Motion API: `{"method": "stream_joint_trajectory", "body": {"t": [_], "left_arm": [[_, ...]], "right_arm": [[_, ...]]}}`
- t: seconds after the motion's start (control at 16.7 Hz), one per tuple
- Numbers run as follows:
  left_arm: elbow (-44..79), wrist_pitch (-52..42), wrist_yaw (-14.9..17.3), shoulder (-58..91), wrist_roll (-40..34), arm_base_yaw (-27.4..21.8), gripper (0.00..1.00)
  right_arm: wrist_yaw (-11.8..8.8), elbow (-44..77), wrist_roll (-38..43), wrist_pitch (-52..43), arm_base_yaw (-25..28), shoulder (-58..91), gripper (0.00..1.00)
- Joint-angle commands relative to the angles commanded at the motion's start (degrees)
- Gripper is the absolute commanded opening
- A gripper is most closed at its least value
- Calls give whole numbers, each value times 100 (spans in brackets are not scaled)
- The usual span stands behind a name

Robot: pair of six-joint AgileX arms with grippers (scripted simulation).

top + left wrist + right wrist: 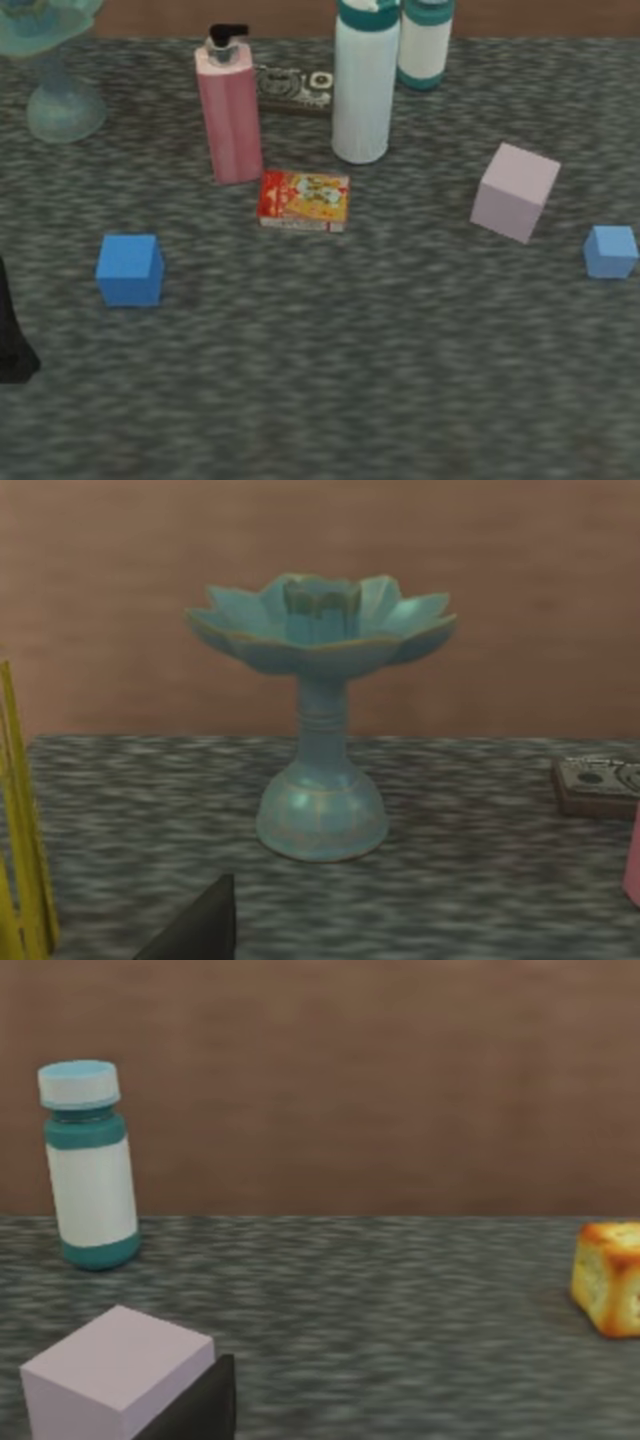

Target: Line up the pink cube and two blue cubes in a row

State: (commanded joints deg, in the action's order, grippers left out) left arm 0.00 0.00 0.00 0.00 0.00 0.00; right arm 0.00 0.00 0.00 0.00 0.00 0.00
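The pink cube [515,190] rests on the grey table at the right, turned slightly. The smaller, lighter blue cube [611,251] sits just right of it, near the table's right edge. Far away at the left stands the medium blue cube [130,270]. My left arm [12,345] is parked at the left edge, short of that cube; one dark fingertip [205,925] shows, with nothing beside it. My right arm is out of the top view. Its wrist view shows one fingertip [200,1405] in front of the pink cube [115,1370], not holding it.
At the back stand a tall pink pump bottle [229,110], a white-and-teal bottle [364,85] and a second one [424,45]. A red card box [304,200] lies mid-table. A teal lotus stand [320,730] is back left. A toast-coloured block [608,1278] shows in the right wrist view.
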Motion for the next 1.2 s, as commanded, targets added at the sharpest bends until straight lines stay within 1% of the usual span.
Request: {"method": "stream_joint_trajectory", "body": {"t": [0.24,0.48,0.72,1.2], "left_arm": [[0,0,0,0,0,0,100],[0,0,0,0,0,0,100],[0,0,0,0,0,0,100],[0,0,0,0,0,0,100]], "right_arm": [[2,174,21,-129,7,176,100],[-4,1213,129,-839,69,1266,100],[-15,2848,281,-1977,176,3290,100],[21,6413,606,-4666,396,8361,100]]}}
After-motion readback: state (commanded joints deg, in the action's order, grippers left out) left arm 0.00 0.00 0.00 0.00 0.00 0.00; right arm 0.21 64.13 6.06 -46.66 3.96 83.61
